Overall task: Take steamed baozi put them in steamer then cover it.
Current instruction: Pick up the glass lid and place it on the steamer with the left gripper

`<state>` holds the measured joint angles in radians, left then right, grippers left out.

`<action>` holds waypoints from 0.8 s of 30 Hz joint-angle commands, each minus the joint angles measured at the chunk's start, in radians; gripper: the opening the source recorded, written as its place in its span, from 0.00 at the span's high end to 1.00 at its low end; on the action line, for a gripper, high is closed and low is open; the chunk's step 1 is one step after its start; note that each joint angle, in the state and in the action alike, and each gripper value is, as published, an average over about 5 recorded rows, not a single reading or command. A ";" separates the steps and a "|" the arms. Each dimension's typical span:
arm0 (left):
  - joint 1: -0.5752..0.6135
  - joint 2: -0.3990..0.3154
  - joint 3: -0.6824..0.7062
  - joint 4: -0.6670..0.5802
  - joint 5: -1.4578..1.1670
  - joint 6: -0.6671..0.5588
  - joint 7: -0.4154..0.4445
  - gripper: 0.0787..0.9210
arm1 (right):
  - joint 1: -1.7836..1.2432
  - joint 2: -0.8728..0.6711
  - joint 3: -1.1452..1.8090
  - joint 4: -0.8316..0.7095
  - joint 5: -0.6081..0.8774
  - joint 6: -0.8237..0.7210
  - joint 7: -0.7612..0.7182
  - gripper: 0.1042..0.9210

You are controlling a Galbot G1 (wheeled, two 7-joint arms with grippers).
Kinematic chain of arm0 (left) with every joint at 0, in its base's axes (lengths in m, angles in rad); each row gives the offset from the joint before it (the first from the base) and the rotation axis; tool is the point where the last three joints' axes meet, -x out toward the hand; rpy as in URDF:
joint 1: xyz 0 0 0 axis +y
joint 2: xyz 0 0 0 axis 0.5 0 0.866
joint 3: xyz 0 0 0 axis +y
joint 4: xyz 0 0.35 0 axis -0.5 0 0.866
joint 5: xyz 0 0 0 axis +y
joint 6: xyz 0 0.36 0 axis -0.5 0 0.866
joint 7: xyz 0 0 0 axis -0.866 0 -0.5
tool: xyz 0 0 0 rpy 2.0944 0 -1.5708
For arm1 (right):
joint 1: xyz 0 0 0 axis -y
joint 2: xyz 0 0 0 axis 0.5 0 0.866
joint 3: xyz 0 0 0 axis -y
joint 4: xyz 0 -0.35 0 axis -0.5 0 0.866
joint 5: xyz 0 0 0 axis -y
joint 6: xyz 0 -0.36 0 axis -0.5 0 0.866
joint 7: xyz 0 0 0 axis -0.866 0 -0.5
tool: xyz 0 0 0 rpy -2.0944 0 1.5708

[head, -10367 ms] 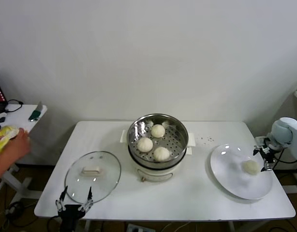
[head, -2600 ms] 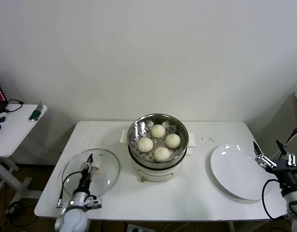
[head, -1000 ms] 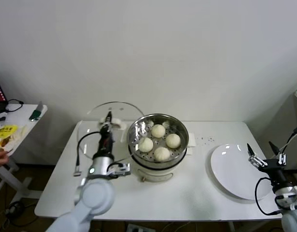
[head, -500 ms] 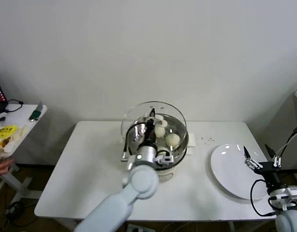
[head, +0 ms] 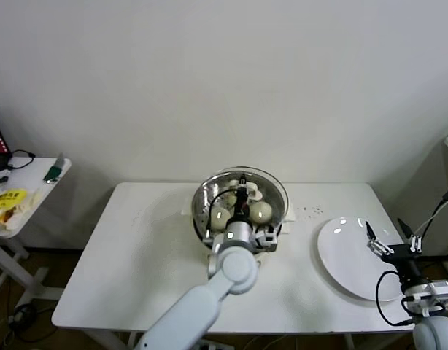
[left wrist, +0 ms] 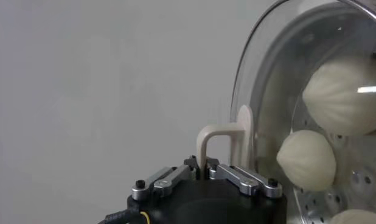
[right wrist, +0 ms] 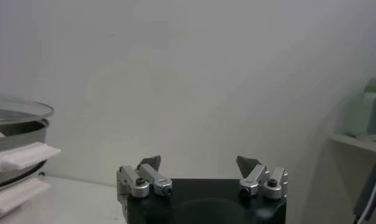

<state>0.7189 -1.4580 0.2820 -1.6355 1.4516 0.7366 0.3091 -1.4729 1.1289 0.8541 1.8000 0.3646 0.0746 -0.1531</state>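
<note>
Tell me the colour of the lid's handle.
Off-white, on the clear glass cover; the handle shows best in the left wrist view.

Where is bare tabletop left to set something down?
The white table is bare left of the steel steamer, and between steamer and flat white plate. Crowded: the steamer, where the left gripper holds the clear glass lid.

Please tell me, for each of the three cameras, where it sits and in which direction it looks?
Head view: on the robot's head, looking forward and down at the table; left arm over the steamer, right gripper by the plate.
Left wrist view: behind the left gripper, facing the cover and baozi.
Right wrist view: behind the right gripper, facing the wall.
Shared: the cover, in all three views.
</note>
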 commanded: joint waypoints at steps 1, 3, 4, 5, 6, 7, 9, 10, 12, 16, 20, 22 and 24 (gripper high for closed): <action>-0.003 -0.028 -0.017 0.054 0.017 0.049 0.010 0.91 | 0.009 0.001 -0.009 -0.004 -0.008 0.000 0.000 0.12; 0.000 -0.026 -0.020 0.051 0.017 0.049 0.009 0.91 | 0.012 0.001 -0.013 -0.003 -0.010 0.000 0.000 0.12; 0.001 -0.025 -0.023 0.049 0.016 0.049 0.009 0.91 | 0.013 0.001 -0.015 -0.003 -0.011 0.000 0.000 0.12; 0.003 -0.023 -0.024 0.047 0.016 0.049 0.009 0.91 | 0.014 0.000 -0.016 -0.002 -0.012 0.000 0.000 0.12; 0.003 -0.022 -0.026 0.045 0.015 0.049 0.009 0.91 | 0.015 0.000 -0.017 -0.003 -0.013 -0.001 0.000 0.12; 0.004 -0.020 -0.027 0.044 0.015 0.049 0.009 0.91 | 0.016 0.000 -0.017 -0.003 -0.013 -0.001 0.000 0.12; 0.007 -0.015 -0.028 0.042 0.015 0.049 0.008 0.91 | 0.018 -0.001 -0.018 -0.003 -0.014 -0.001 0.000 0.12; 0.008 -0.014 -0.028 0.041 0.014 0.049 0.008 0.91 | 0.019 -0.001 -0.018 -0.003 -0.014 -0.001 0.000 0.12; 0.011 -0.012 -0.030 0.039 0.013 0.049 0.008 0.91 | 0.020 -0.003 -0.019 -0.003 -0.015 -0.002 0.000 0.12; 0.012 -0.011 -0.032 0.041 0.008 0.049 0.005 0.91 | 0.023 -0.006 -0.019 -0.001 -0.015 -0.003 0.001 0.12; 0.012 -0.012 -0.029 0.043 0.004 0.049 0.001 0.91 | 0.026 -0.008 -0.019 0.000 -0.015 -0.003 0.001 0.12; 0.013 -0.012 -0.028 0.043 0.002 0.049 0.000 0.91 | 0.026 -0.009 -0.018 0.000 -0.015 -0.003 0.000 0.12; 0.014 -0.012 -0.027 0.045 0.000 0.049 -0.003 0.91 | 0.026 -0.008 -0.018 0.000 -0.015 -0.003 0.000 0.12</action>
<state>0.7323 -1.4680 0.2567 -1.5976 1.4568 0.7363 0.3110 -1.4480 1.1203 0.8361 1.7991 0.3508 0.0716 -0.1532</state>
